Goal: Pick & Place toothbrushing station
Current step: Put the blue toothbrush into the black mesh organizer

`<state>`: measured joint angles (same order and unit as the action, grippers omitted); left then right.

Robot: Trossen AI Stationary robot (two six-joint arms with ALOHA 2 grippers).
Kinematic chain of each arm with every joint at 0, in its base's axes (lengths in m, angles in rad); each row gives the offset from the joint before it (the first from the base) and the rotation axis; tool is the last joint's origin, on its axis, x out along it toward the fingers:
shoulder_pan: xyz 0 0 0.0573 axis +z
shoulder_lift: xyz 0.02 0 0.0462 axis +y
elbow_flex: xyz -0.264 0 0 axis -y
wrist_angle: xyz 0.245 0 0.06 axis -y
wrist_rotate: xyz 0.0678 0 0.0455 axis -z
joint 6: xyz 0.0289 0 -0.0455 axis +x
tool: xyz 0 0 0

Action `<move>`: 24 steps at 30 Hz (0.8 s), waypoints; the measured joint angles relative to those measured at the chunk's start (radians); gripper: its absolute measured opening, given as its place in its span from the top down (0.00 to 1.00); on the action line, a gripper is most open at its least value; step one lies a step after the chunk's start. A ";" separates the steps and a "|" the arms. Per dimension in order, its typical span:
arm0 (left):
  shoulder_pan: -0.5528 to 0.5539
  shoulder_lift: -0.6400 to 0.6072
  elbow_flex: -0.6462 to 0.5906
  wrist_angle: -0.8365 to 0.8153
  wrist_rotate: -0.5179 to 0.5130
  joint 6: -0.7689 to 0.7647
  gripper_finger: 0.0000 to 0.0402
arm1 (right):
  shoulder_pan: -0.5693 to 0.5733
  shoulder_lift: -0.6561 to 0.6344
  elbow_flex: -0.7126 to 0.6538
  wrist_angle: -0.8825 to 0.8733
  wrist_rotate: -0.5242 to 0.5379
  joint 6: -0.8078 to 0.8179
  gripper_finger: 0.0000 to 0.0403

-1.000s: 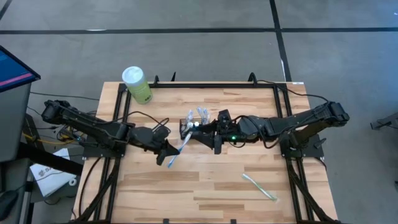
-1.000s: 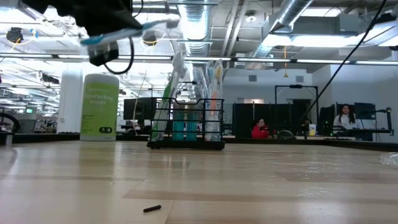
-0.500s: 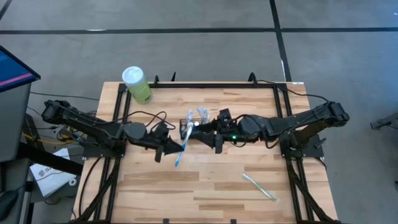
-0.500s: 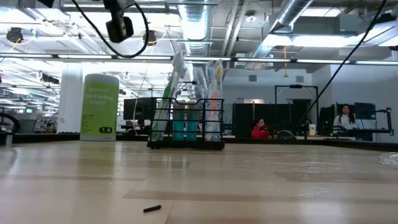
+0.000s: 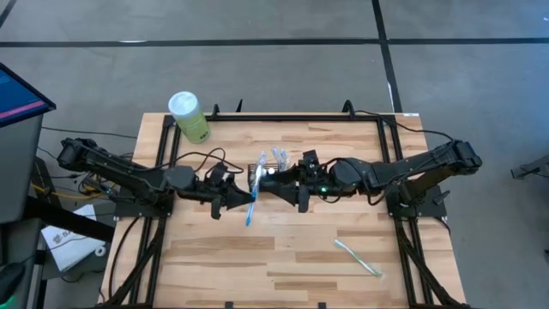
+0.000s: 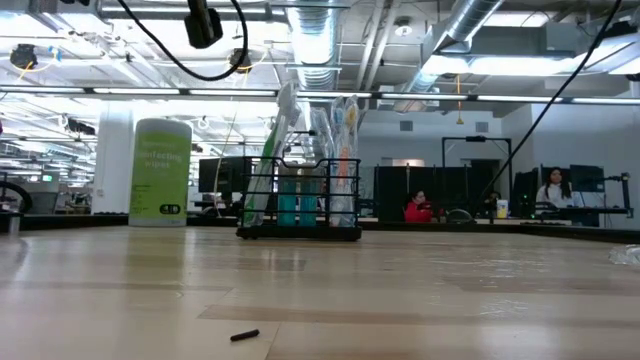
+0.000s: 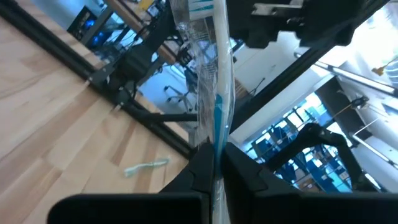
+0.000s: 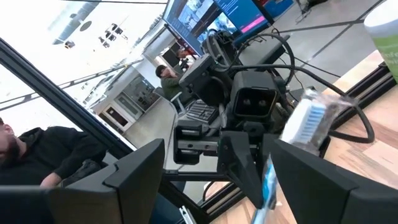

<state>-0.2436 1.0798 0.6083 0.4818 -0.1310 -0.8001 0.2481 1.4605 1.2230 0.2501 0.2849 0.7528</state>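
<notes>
The black wire-mesh caddy (image 5: 273, 160) stands on the table's far middle with several toothbrushes upright in it; it also shows in the low view (image 6: 300, 200). My left gripper (image 5: 240, 199) is shut on a white-and-blue toothbrush in a clear wrapper (image 5: 254, 190), raised above the table just near-left of the caddy. My right gripper (image 5: 283, 182) is open beside the caddy's right, facing the left gripper; in its wrist view its gripper (image 8: 217, 152) has wide-apart fingers, with the brush head (image 8: 308, 118) ahead of them. My left gripper pinches the wrapped toothbrush's handle (image 7: 216, 163) between its two fingers, somewhat below the middle. The fingers come from the table's left and lie across the brush. The brush is lifted clear of the table, its head end (image 5: 260, 163) toward the caddy and its tail (image 5: 249, 221) toward the near edge.
A green canister with a white lid (image 5: 189, 116) stands at the far left corner. A green-and-white toothbrush (image 5: 357, 257) lies on the near right of the table. A small dark bit (image 6: 245, 336) lies near the front. People sit in the room behind.
My left gripper has risen out of the low view's top and gone toward the caddy with the toothbrush. The brush has turned from a slant to lie nearly along the near-far line. The right gripper has kept its place.
</notes>
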 joint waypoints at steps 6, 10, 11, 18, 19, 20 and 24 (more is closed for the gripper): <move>0.005 0.000 0.000 0.069 -0.001 0.002 0.98 | -0.005 -0.008 0.001 0.001 -0.033 0.000 0.29; 0.012 0.000 0.000 0.113 -0.006 0.007 0.98 | -0.010 -0.013 0.001 -0.001 -0.060 0.000 0.29; 0.015 0.000 0.000 0.120 -0.011 0.007 0.98 | -0.013 -0.015 0.001 0.000 -0.062 0.000 0.29; 0.021 0.000 0.000 0.198 -0.098 0.144 0.98 | -0.016 -0.014 0.001 -0.002 -0.078 0.002 0.29; 0.021 0.000 0.000 0.210 -0.114 0.170 0.98 | -0.016 -0.014 0.001 -0.002 -0.078 0.008 0.29; 0.021 0.000 0.000 0.222 -0.124 0.189 0.98 | -0.016 -0.014 0.001 -0.002 -0.079 0.008 0.29; 0.021 0.000 0.003 0.247 -0.135 0.229 0.98 | -0.016 -0.014 0.001 -0.002 -0.082 0.008 0.29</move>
<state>-0.2230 1.0798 0.6115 0.7287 -0.2656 -0.5707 0.2325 1.4464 1.2236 0.2481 0.2025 0.7609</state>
